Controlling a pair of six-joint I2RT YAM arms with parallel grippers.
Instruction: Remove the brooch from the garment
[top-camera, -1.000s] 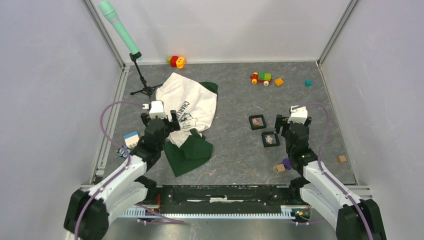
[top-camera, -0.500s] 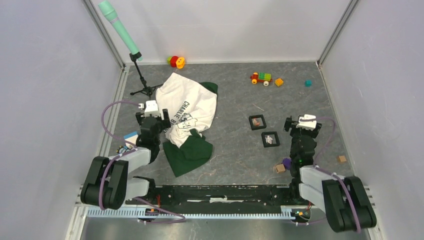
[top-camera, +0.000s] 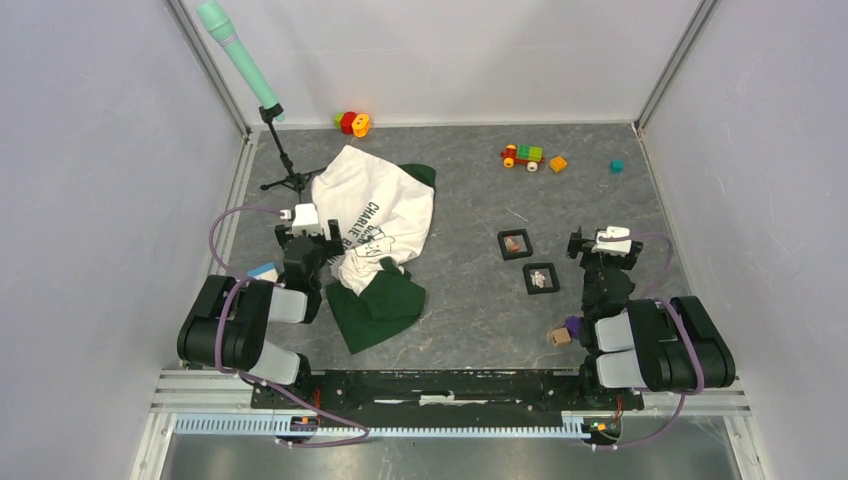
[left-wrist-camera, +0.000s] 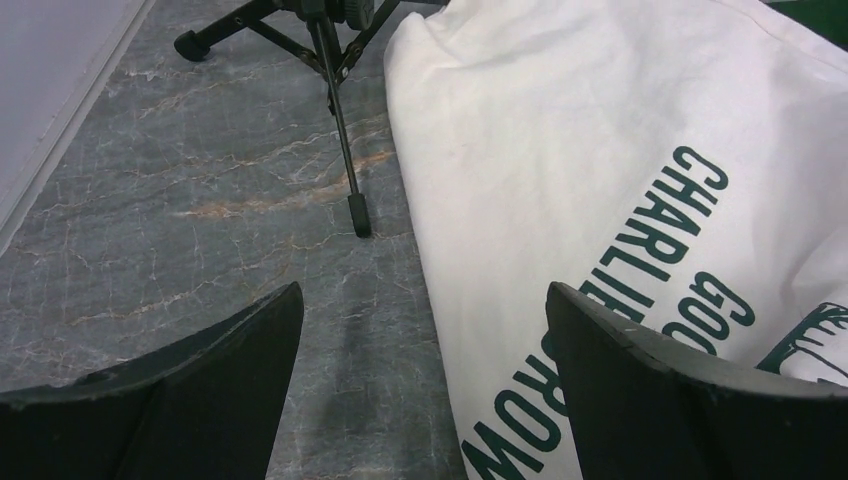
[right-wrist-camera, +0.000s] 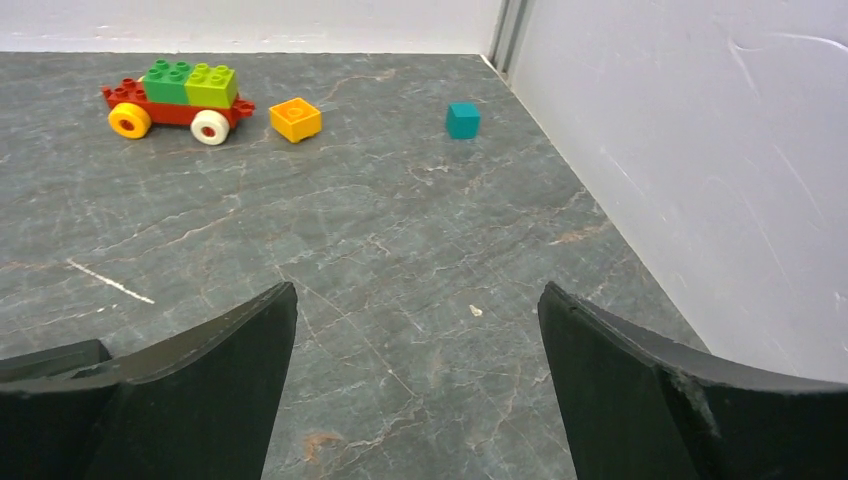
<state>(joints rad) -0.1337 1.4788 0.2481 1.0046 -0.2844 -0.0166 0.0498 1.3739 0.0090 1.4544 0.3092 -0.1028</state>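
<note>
The garment (top-camera: 375, 215) is a white T-shirt with dark print, lying crumpled left of centre. Its dark green parts (top-camera: 380, 305) spread toward the near edge. No brooch shows on it in any view. My left gripper (top-camera: 312, 240) is open and empty at the shirt's left edge. In the left wrist view the left gripper (left-wrist-camera: 422, 290) hangs over the bare floor and the shirt's printed edge (left-wrist-camera: 600, 150). My right gripper (top-camera: 603, 245) is open and empty at the right. In the right wrist view the right gripper (right-wrist-camera: 417, 288) is over the bare floor.
A tripod (top-camera: 290, 180) holding a mint-green tube (top-camera: 240, 60) stands left of the shirt. Two black framed boxes (top-camera: 515, 244) (top-camera: 541, 278) lie left of my right gripper. A toy train (top-camera: 522, 155), orange brick (top-camera: 558, 163) and teal cube (top-camera: 617, 166) lie far right.
Both arms have folded back toward their bases. The left gripper drew slightly left off the shirt, the right gripper slightly right away from the black boxes. Both stayed open.
</note>
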